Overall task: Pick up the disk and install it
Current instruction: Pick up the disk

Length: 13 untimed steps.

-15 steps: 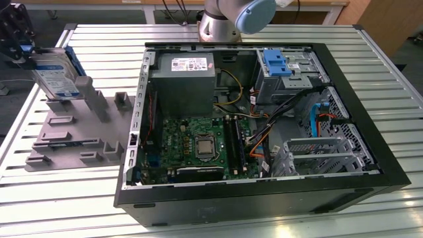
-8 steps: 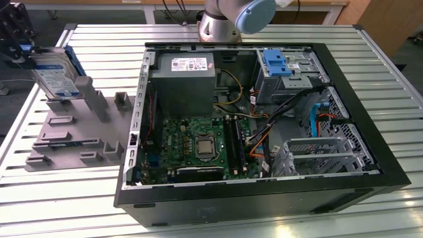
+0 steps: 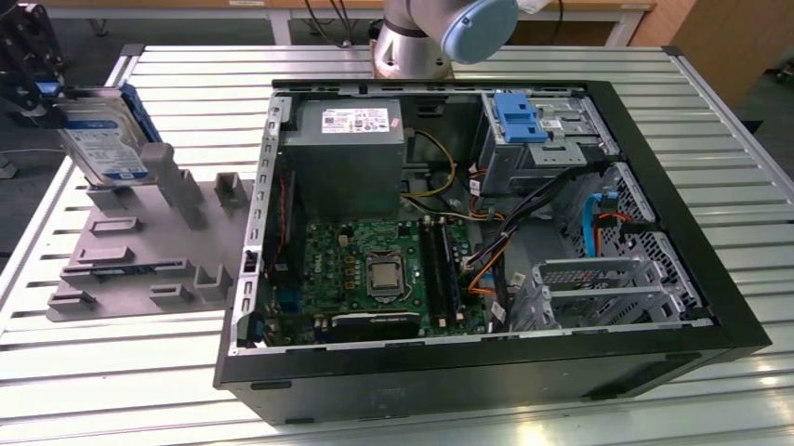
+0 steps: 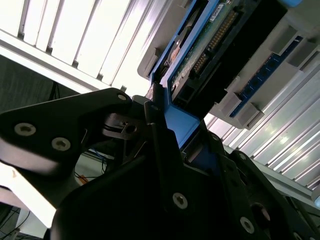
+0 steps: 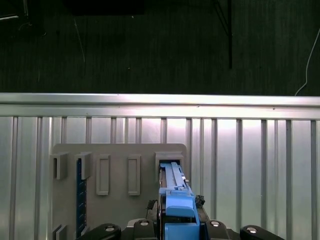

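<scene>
The disk [image 3: 106,144] is a silver drive with a white-and-blue label and blue side rails. It stands on edge over the back of the grey fixture [image 3: 137,251] at the exterior view's left. My gripper [image 3: 52,98] is at its top edge, shut on it. In the second wrist view the black fingers [image 4: 160,125] press a blue rail, and the disk's [image 4: 200,47] green circuit-board side runs away from them. In the first wrist view the disk's blue rail [image 5: 177,205] sits between the gripper's [image 5: 177,227] jaws, its far end at a fixture [image 5: 117,155] slot.
An open computer case [image 3: 694,316] lies on the slatted metal table [image 3: 125,372] at the exterior view's right. Inside it are a grey power supply [image 3: 344,149], a motherboard [image 3: 372,269], a flat blue latch [image 3: 519,116] and a metal drive cage [image 3: 596,288]. The arm's base [image 3: 416,42] stands behind the case.
</scene>
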### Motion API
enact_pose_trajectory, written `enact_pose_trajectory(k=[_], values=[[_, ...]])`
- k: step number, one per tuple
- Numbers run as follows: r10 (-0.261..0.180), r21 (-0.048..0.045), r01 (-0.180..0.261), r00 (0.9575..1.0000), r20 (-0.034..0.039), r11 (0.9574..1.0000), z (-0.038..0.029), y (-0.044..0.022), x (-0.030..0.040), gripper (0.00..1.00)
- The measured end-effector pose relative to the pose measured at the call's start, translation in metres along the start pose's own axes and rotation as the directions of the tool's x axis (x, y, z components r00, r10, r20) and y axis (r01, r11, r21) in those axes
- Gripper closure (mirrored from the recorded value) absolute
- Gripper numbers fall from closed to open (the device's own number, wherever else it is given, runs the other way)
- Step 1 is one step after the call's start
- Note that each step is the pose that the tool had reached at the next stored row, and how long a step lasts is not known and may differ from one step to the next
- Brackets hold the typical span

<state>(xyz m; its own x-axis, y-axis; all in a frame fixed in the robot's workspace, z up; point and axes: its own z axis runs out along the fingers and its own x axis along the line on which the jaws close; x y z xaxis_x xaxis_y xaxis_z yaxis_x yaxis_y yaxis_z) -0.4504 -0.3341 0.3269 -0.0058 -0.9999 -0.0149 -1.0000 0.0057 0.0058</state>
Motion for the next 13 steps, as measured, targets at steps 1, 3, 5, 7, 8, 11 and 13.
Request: enact_pose_trajectory(k=[1,3,5,7,8,11,13], values=[[0.000,0.0001,0.000,1.0000,0.0000,1.0000,-0.0001,0.0000,0.0000,0.64],[0.000,0.0000,0.000,1.0000,0.0000,1.0000,-0.0005,0.0000,0.0000,0.64],[0.000,0.0001,0.000,1.0000,0.0000,1.0000,-0.0015,0.0000,0.0000,0.64],[0.000,0.0001,0.000,1.0000,0.0000,1.0000,-0.0018,0.0000,0.0000,0.64],[0.000,0.0000,0.000,1.0000,0.0000,1.0000,-0.0020,0.0000,0.0000,0.64],[0.000,-0.0001,0.000,1.0000,-0.0001,1.0000,-0.0028,0.0000,0.0000,0.64],[0.000,0.0000,0.000,1.0000,0.0000,1.0000,-0.0033,0.0000,-0.0001,0.64]])
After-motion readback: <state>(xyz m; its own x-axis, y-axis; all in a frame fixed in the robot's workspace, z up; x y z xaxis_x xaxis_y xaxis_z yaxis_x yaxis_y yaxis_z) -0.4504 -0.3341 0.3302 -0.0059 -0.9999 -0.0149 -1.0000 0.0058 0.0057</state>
